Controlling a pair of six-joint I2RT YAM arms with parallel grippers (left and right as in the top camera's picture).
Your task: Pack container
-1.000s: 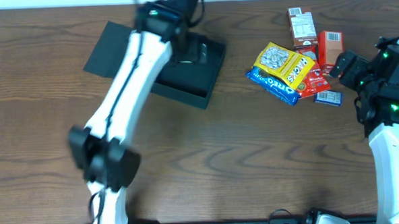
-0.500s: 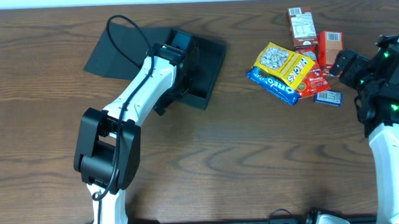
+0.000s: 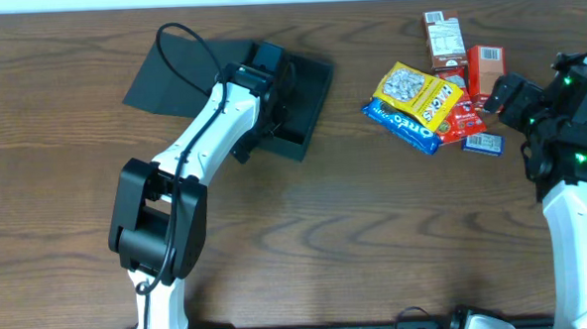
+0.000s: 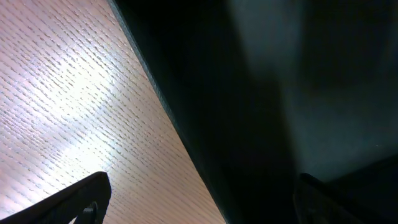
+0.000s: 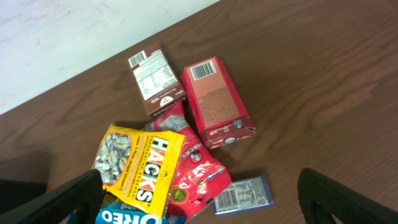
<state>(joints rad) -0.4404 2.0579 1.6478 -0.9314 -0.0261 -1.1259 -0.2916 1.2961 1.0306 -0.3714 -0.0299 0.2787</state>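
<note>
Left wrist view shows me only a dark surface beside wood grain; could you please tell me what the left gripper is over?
Observer: It is the matte black, shallow square cardboard container, flap lid open flat.
Operator: Where are the snacks, please?
Observer: Piled on the wooden table at the right arm's side: yellow Hacks packet, blue Oreo packet, red cartons.
Operator: Is the right gripper holding any?
Observer: No, the right gripper is open and empty beside them.

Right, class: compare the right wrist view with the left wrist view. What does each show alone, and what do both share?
Right wrist only: a yellow Hacks bag, red carton, brown carton and Oreo packet. Left wrist only: a close-up of the black container. Both: the wooden table, the black container, and an open gripper at the bottom corners (right gripper, left gripper).
</note>
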